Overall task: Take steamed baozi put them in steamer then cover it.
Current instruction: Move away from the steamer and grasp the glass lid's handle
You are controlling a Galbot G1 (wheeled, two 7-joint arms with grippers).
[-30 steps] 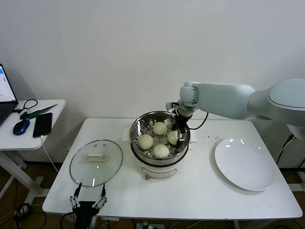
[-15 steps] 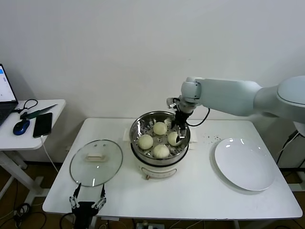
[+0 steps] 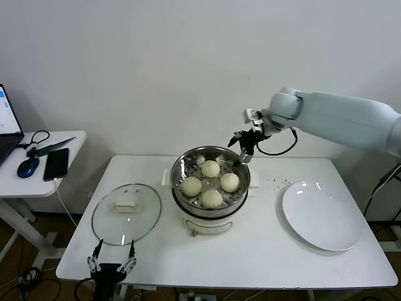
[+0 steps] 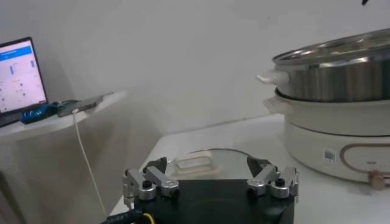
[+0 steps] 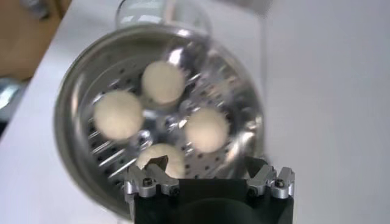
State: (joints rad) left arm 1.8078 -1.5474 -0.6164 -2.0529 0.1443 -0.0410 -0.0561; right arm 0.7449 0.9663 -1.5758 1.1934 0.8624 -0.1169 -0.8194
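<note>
Head view: four baozi (image 3: 212,198) sit in steamer (image 3: 210,188).
cover (image 3: 126,213): rigid, slick, breakable glass; grip white handle (image 3: 126,205).
left hand (image 3: 111,266): wide, empty.
right hand (image 3: 245,146): wide, empty.

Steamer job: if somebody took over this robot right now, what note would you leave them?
Right tool: open, empty, raised above the steamer's back rim.
Left tool: open, empty, low at the table's front edge, just in front of the cover.
Done: all four baozi sit on the perforated tray inside the steamer; the plate holds nothing.
Left: pick the cover up by its white handle, probably with the left tool, and set it on the steamer.
</note>
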